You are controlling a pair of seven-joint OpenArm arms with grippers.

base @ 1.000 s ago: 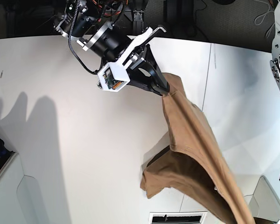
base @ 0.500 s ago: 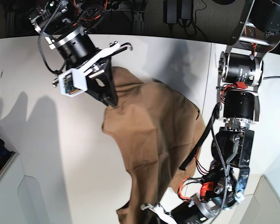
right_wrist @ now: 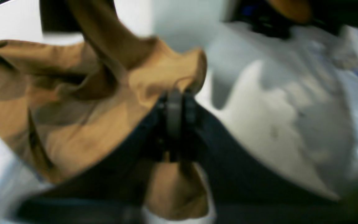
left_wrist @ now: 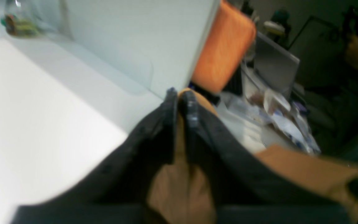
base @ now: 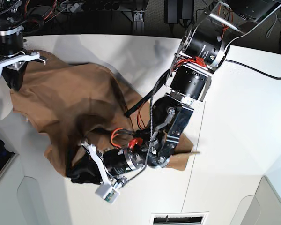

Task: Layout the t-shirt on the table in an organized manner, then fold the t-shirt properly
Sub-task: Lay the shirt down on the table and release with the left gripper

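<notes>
**Q:** Tan cloth: where, and in what shape?

**A:** T-shirt (base: pixel 61 98) on the table (base: pixel 239 122), toward the left half of the base view. Bunched and creased, with the near edge rolled under. Not spread flat. Sleeves and collar not made out with any certainty.

**Q:** State of the claws?

**A:** Left gripper (left_wrist: pixel 180 96) narrow, pinching a fold of the shirt between its pads at the garment's near edge. Right gripper (right_wrist: pixel 174 93) likewise narrow, clamped on a ruffled edge at the far-left corner. Both wrist views blurred, so finer detail cannot be read.

**Q:** Progress?

**A:** Judged early. Laying-out under way but not complete: two edges drawn apart, middle slack and wrinkled. Folding not yet begun.

**Q:** Remaining work?

**A:** Probably drawing the cloth taut, setting it down flat and smoothing it. Then the folds themselves.

**Q:** Surroundings and obstacles?

**A:** Left arm (base: pixel 192 79) reaching across above the shirt and hiding its right part. Red and black cables (base: pixel 133 136) hanging close over the cloth, a possible snag. Thin dark seam (base: pixel 187 187) just beside the shirt's right edge. Beyond the table edge, in the left wrist view: orange pad (left_wrist: pixel 225 49), white panel (left_wrist: pixel 141 40) and scattered papers (left_wrist: pixel 278 115), all well apart from the garment. Bare tabletop to the right, available for spreading.
</notes>
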